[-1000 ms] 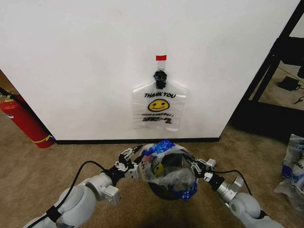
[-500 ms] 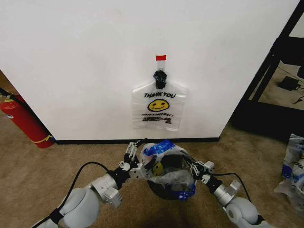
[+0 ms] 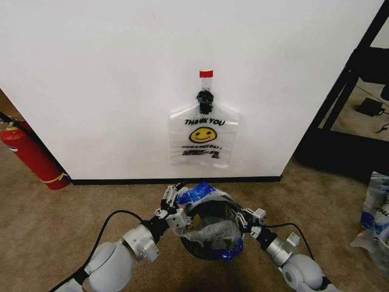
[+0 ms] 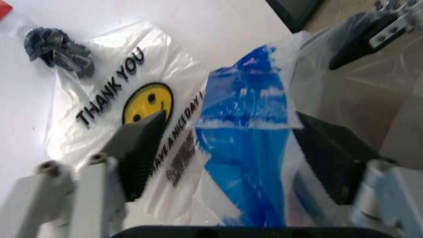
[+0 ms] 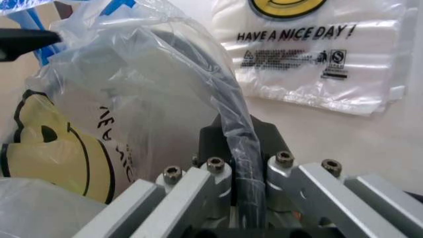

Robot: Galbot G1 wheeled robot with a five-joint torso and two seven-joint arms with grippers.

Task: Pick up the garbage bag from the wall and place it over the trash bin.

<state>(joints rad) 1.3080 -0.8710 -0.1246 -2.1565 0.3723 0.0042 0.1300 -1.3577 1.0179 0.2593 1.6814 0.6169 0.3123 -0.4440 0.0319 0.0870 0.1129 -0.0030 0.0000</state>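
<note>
Right gripper (image 3: 245,220): clamped on a gathered edge of the garbage bag (image 3: 209,214), which is being held stretched over the trash bin (image 3: 206,249) on carpet (image 3: 73,213) nr wall base. Left gripper (image 3: 172,205): jaws spread wide, blue bag fold (image 4: 248,139) lying btwn pads. Second smiley bag (image 3: 202,135) is hanging on wall hook (image 3: 205,100).
</note>
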